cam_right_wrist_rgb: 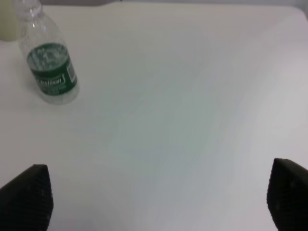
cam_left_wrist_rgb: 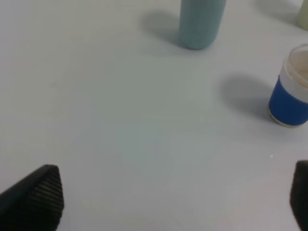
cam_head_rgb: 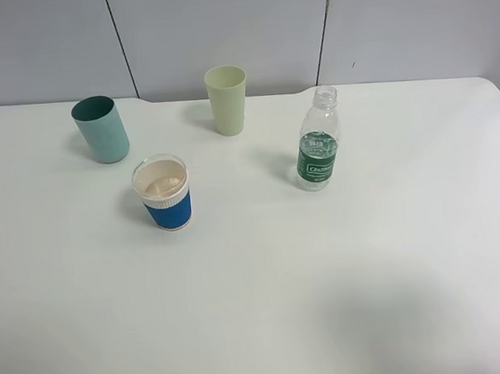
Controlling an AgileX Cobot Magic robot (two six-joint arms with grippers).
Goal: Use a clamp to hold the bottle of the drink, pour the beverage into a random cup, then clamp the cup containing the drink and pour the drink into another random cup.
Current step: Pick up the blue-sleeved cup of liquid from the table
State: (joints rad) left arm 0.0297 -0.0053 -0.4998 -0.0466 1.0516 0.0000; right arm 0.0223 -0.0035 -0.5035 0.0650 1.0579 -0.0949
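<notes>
The step in hand looks to be the first one: fetching the bottle (cam_head_rgb: 318,151), which stands upright well to the right of the blue paper cup (cam_head_rgb: 164,194), touching nothing. The right gripper (cam_right_wrist_rgb: 159,197) hangs with jaws wide apart and empty; so does the left gripper (cam_left_wrist_rgb: 173,197), the blue cup ahead of it. Best to close squarely and gently on the labelled middle — thin plastic likely buckles — then tip slowly over the blue cup, clear of the pale tumbler (cam_head_rgb: 227,99) behind it.

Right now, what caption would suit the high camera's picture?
Teal tumbler, pale green tumbler, blue-sleeved cup and green-labelled bottle standing apart on a white table.
</notes>
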